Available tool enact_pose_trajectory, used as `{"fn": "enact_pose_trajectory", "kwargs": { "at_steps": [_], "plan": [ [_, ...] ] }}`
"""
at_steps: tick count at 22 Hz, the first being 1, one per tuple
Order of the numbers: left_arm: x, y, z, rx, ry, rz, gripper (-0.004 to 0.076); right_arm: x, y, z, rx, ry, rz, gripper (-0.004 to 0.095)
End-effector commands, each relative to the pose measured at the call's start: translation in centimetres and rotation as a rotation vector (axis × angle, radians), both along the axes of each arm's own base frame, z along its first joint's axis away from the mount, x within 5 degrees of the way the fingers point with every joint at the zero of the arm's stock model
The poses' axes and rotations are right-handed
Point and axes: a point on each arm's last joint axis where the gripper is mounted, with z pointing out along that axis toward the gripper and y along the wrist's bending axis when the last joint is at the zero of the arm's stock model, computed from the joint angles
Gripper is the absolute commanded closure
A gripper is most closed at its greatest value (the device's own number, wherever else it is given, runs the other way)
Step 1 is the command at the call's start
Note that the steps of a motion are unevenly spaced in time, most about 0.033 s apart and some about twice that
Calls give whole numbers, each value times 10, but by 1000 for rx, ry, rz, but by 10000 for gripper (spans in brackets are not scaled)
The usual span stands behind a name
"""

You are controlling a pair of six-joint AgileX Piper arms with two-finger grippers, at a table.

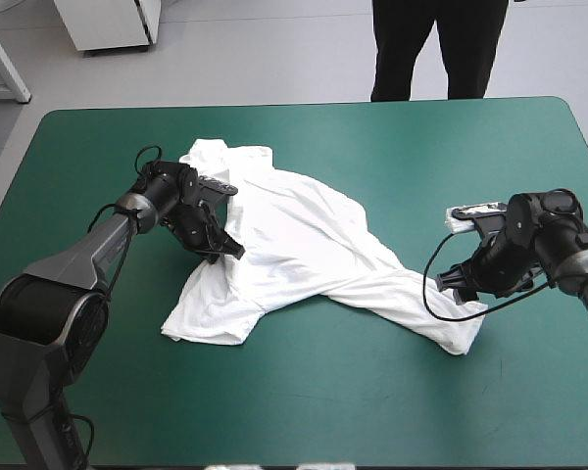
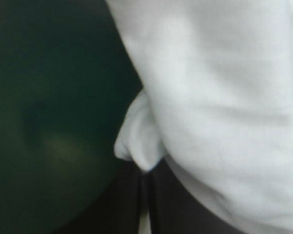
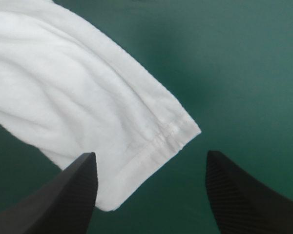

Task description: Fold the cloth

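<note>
The T-shirt [image 1: 294, 245] lies crumpled mid-table, with bare teal-green cover [image 1: 372, 411] around it out to every edge. The left gripper [image 1: 227, 247] pinches a small fold at the shirt's side edge, bare cover beside it. The right gripper [image 3: 150, 156] stands wide over a hemmed end, open cover ahead.

The T-shirt [image 1: 294, 245] is plain white, its hem stitched in white. The counter [image 1: 372, 411] wears an even teal-green cover. Left tool [image 1: 235, 249] and right tool [image 1: 447, 285] are black; the right tool's fingers [image 3: 244, 195] show fine ribbing.
</note>
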Motion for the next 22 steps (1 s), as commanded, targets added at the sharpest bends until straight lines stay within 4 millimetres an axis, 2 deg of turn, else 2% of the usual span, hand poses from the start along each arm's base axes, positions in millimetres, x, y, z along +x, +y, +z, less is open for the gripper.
{"fn": "enact_pose_trajectory", "kwargs": {
  "at_steps": [1,4,7,13,15,18,19,22],
  "plan": [
    [-3,-9,-7,-64,35,23,734,9,0,0,-22,-35,6,298],
    [-3,-9,-7,-64,35,23,734,16,-2,-13,-44,10,-23,298],
    [-3,-9,-7,-64,33,23,734,26,-1,-35,-48,79,-29,299],
    [-3,-9,-7,-67,33,24,734,34,2,-63,-37,197,-68,308],
    [-2,-9,-7,-67,31,25,734,34,6,-75,-13,265,-80,450],
    [-2,-9,-7,-70,27,26,734,33,21,-82,14,302,-23,842],
    [-2,-9,-7,-70,25,26,734,32,27,-84,24,292,-2,918],
    [-3,-9,-4,-68,21,2,734,31,34,-85,45,273,3,925]
  ]
}}
